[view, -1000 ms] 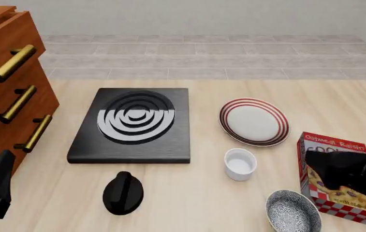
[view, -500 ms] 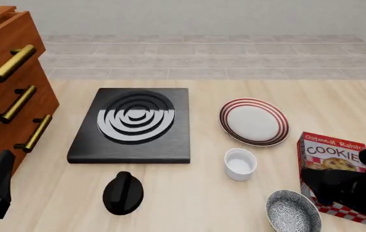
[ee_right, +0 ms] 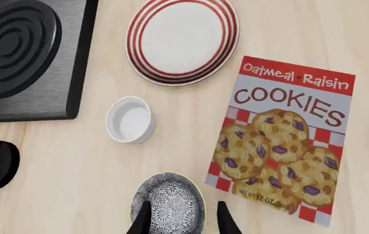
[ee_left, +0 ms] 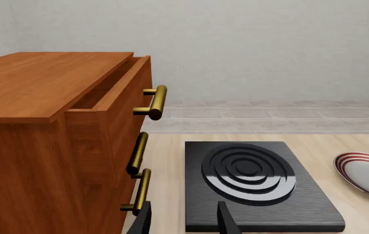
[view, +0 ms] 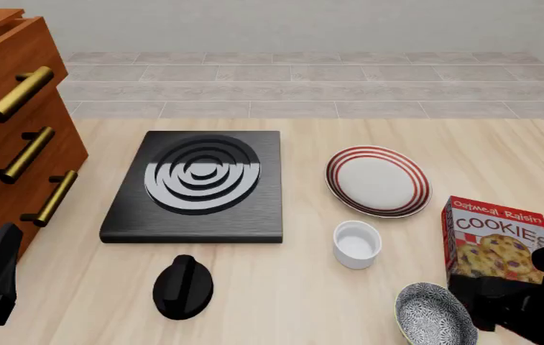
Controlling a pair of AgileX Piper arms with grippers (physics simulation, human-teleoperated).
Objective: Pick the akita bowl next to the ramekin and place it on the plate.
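The akita bowl (view: 434, 315), speckled grey and white, sits near the table's front edge, just in front of the white ramekin (view: 357, 244). Behind the ramekin lies the red-ringed plate (view: 377, 180). In the right wrist view my right gripper (ee_right: 183, 222) is open above the bowl (ee_right: 168, 204). One fingertip (ee_right: 144, 219) shows over the bowl's side. The other falls just outside its rim, toward the cookie box. The ramekin (ee_right: 130, 119) and plate (ee_right: 182, 39) lie further ahead. My left gripper (ee_left: 183, 222) is open and holds nothing, by the cabinet.
A cookie box (view: 495, 243) lies right of the bowl, against my right arm (view: 532, 307). A black stove burner (view: 200, 183) sits at centre left, with a black knob-shaped object (view: 182, 286) in front of it. A wooden drawer cabinet (view: 13, 136) fills the left side.
My right arm has pulled back toward the table's front edge, uncovering the cookie box, and now sits beside the bowl. The left arm and the dishes have not moved.
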